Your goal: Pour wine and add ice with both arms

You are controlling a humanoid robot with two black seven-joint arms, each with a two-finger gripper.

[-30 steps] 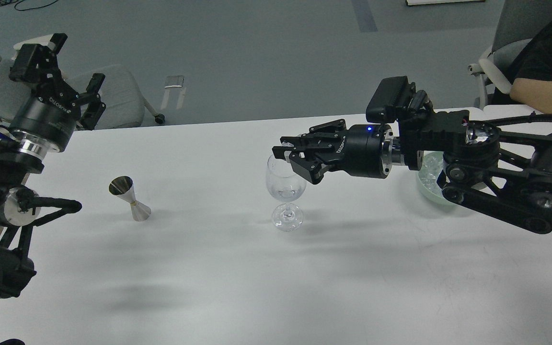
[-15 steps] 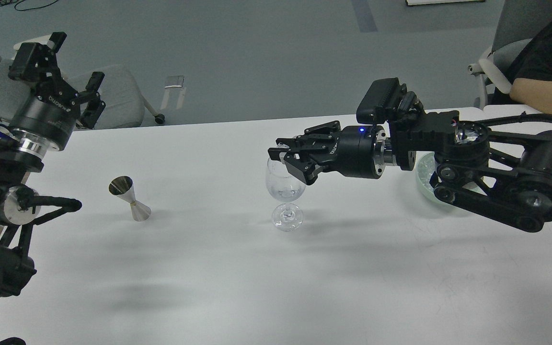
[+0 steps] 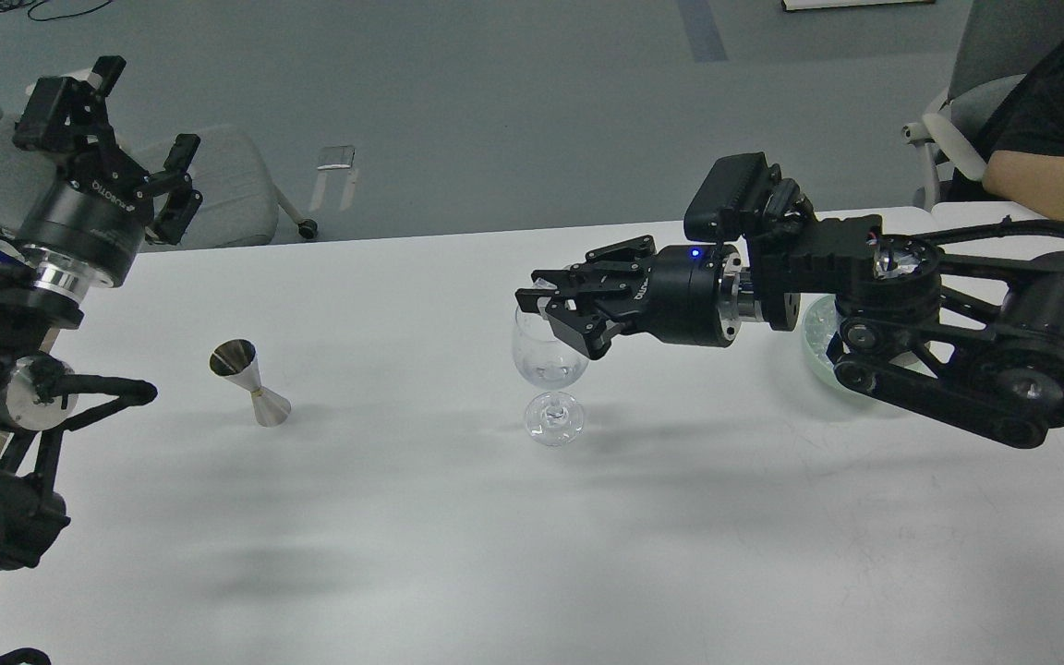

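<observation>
**Right tool over wine glass rim, left tool parked high**

Right arm [image 3: 957, 360] reaches in from the right across the white surface [image 3: 458, 536]. Right tool [image 3: 546, 300] sits just above the rim of the wine glass [image 3: 548, 356], fingers apart. Can't tell if anything sits between them; there's a pale glint at the upper fingertip, too small to identify.

Wine glass is upright mid-surface. Something clear sits low in the bowl, could be ice, can't confirm.

Ice [image 3: 818, 323]: clear cubes in a pale green bowl [image 3: 814, 356] at the right side, mostly hidden behind the right arm's wrist.

Left arm [image 3: 6, 388] comes up the left edge. Left tool [image 3: 116, 129] is raised clear of the surface, fingers spread, holding nothing.

Steel jigger [image 3: 250, 383] stands upright on the surface, left of the glass, well apart from it.
</observation>
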